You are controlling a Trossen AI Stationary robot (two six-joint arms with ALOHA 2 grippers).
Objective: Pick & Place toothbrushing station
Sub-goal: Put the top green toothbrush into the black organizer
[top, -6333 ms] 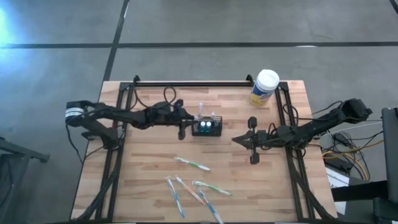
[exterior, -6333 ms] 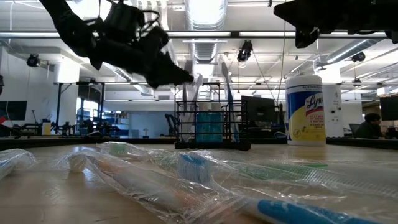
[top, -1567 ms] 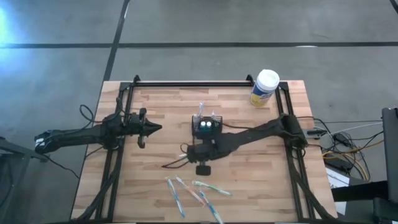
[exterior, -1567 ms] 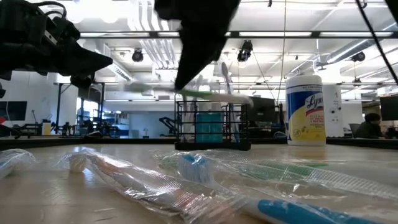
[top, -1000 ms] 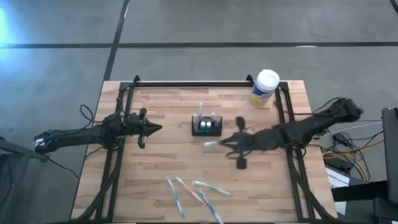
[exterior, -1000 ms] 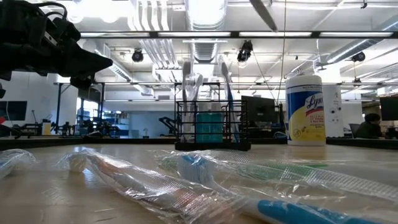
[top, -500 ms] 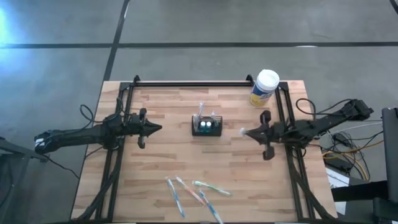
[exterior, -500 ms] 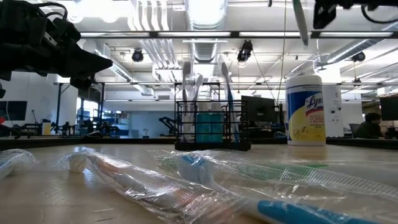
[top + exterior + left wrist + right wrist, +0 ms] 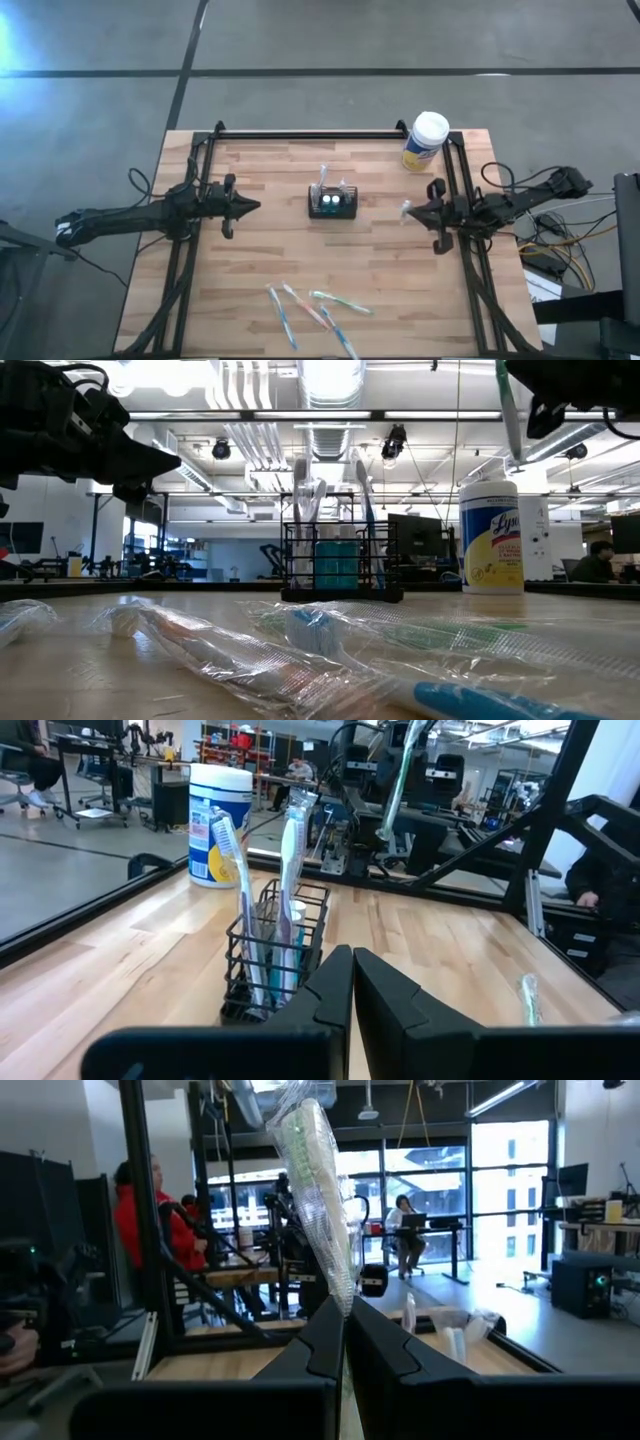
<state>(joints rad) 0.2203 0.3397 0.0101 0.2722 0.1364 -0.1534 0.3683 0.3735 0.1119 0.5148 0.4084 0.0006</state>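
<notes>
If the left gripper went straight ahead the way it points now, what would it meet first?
Probably the black wire holder, standing dead ahead of the shut left gripper with bare table between them.

Canister [image 9: 491, 536], right of centre in the low view: blue-and-yellow label with white lettering, legible only as "Ly", the rest cut off by the canister's curve. Its fine print is too small to read. No other text, number or sign is legible in any view.

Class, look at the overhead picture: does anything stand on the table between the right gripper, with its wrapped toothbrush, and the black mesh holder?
Nothing visible does. Bare wood lies between the right gripper, shut on the wrapped toothbrush, and the holder; the canister stands off that line.
</notes>
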